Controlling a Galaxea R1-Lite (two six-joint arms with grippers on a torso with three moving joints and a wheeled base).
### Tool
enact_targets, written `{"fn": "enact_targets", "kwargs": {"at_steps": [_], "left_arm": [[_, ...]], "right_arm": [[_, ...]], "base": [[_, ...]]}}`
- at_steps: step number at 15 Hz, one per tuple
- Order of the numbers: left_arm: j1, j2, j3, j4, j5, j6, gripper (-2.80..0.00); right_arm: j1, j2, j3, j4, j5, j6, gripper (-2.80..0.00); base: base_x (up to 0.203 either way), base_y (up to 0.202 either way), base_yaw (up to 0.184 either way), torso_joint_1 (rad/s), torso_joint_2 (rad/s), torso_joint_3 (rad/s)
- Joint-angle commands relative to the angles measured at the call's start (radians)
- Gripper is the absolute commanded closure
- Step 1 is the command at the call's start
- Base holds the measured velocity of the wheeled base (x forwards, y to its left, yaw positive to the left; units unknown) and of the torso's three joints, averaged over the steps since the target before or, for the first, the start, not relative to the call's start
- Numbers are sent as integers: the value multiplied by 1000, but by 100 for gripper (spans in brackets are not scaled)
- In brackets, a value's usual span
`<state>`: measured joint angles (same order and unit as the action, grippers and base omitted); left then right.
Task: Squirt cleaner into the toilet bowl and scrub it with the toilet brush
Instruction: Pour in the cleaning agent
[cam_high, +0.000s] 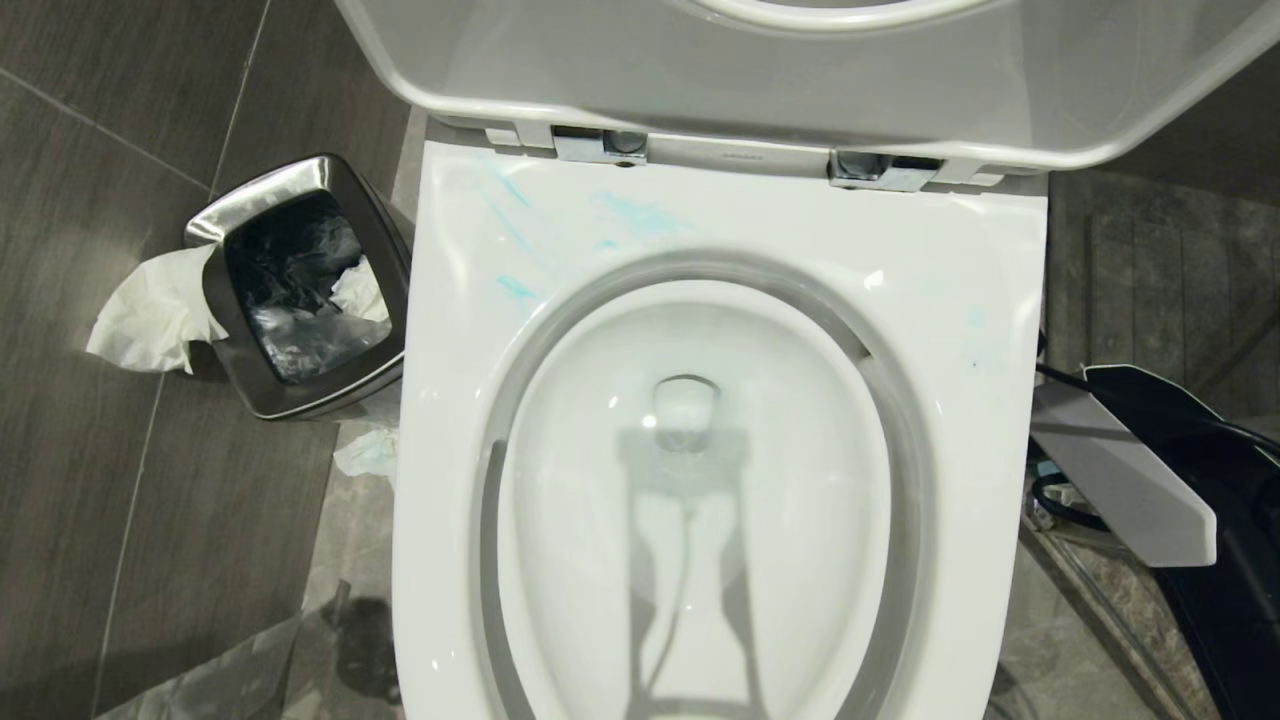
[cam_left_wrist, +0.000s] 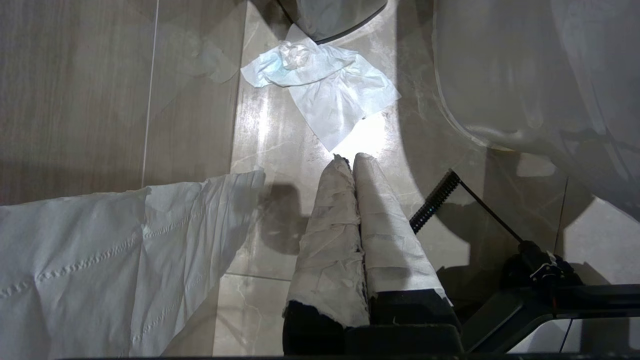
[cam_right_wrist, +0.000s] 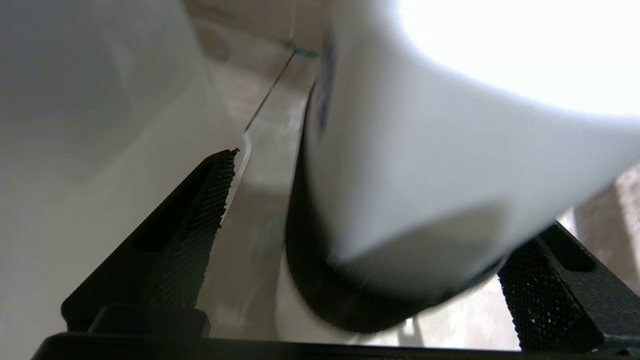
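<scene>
The toilet bowl (cam_high: 820, 470) fills the head view, white and glossy, with its lid and seat up. Thin teal smears of cleaner (cam_high: 640, 215) mark the back of the bare rim. My right arm (cam_high: 1130, 480) reaches down beside the toilet's right side. In the right wrist view my right gripper (cam_right_wrist: 390, 190) is open, its black mesh fingers (cam_right_wrist: 200, 225) wide apart. Between them sits a blurred white rounded shape (cam_right_wrist: 425, 175) with a dark edge; I cannot tell whether it is the toilet brush. My left gripper (cam_left_wrist: 350, 160) hangs shut over the floor, holding nothing.
A steel waste bin (cam_high: 300, 290) with a dark liner stands left of the toilet, white tissue (cam_high: 150, 310) hanging over its side. Crumpled tissue (cam_left_wrist: 325, 80) lies on the tiles by the toilet's base (cam_left_wrist: 525, 75). A paper sheet (cam_left_wrist: 100, 250) lies near the left gripper.
</scene>
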<state>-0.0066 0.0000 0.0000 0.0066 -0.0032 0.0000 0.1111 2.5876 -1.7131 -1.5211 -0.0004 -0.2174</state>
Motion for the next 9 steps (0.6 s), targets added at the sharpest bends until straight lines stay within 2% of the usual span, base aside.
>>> {"fn": "enact_targets", "kwargs": {"at_steps": [1, 9], "left_arm": [[0, 2, 0, 0, -1, 0, 0], [0, 2, 0, 0, 0, 0, 0]], "right_arm": [[2, 18, -40, -9, 0, -2, -280], [2, 64, -81, -9, 0, -10, -280]], "base": [[0, 0, 0, 0, 0, 0], [0, 0, 0, 0, 0, 0]]}}
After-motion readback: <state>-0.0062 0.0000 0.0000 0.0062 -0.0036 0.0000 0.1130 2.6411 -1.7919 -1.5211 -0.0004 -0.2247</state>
